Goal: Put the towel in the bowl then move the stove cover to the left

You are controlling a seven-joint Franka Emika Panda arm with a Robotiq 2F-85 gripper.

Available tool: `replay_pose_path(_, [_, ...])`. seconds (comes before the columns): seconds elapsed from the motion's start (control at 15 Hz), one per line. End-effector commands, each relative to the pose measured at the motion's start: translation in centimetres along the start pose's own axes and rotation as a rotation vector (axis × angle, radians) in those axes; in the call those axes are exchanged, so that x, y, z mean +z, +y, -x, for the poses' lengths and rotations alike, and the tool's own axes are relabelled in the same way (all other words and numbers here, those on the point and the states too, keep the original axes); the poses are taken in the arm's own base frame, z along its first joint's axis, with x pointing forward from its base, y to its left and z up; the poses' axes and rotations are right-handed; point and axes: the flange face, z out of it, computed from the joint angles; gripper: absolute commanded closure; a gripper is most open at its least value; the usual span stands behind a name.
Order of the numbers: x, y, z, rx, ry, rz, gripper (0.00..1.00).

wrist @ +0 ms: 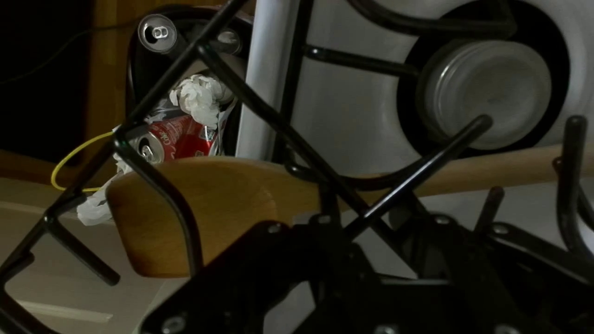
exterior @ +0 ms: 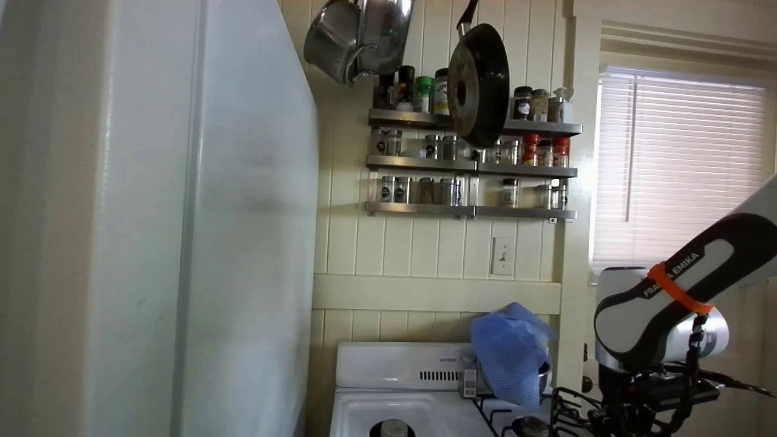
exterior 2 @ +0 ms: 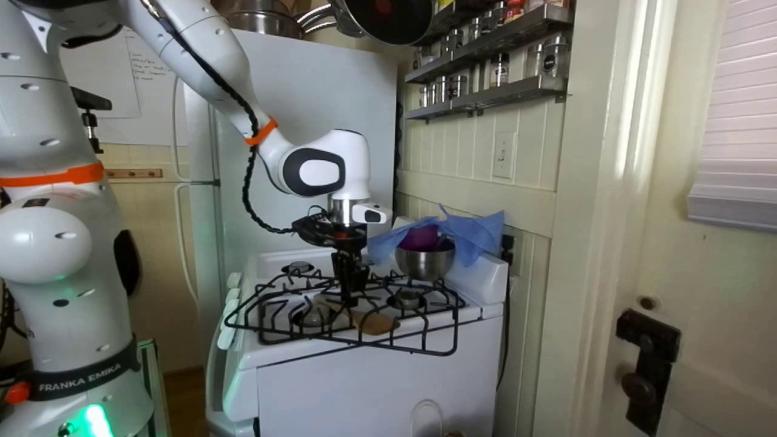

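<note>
Stove cover (wrist: pixel 297 141), the black grate, lies askew on the stovetop (exterior: pixel 446 413), jutting past its side edge; probably heavy, rigid and slick, best held by a central bar. Below that edge sits a bin (wrist: pixel 131 74). By the back corner, the towel (exterior 2: pixel 479 233), likely limp and light, spills over the steel bowl (exterior 2: pixel 425 265), with something purple (exterior 2: pixel 420 238) inside. Pincer (exterior 2: pixel 349 300): among the bars; whether pinching, I cannot tell. Cans (wrist: pixel 183 137) and crumpled paper (wrist: pixel 199 97) lie in the bin.
</note>
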Motion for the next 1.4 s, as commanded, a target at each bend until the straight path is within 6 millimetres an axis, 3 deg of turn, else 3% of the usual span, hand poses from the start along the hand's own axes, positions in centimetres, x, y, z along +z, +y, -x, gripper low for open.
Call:
replay_pose_path(0.0, [-1.9,-1.0,1.9,0.029,0.012,0.040,0.92])
replay_pose_path(0.4, [-3.1,-1.7,3.4,0.072,0.043,0.043,0.92])
replay_pose_path(0.93, [-5.7,-0.3,5.5,0.161,0.028,0.032,0.92])
replay_pose_path(1.33, [-9.5,-0.2,6.6,0.172,-0.050,0.096,0.92])
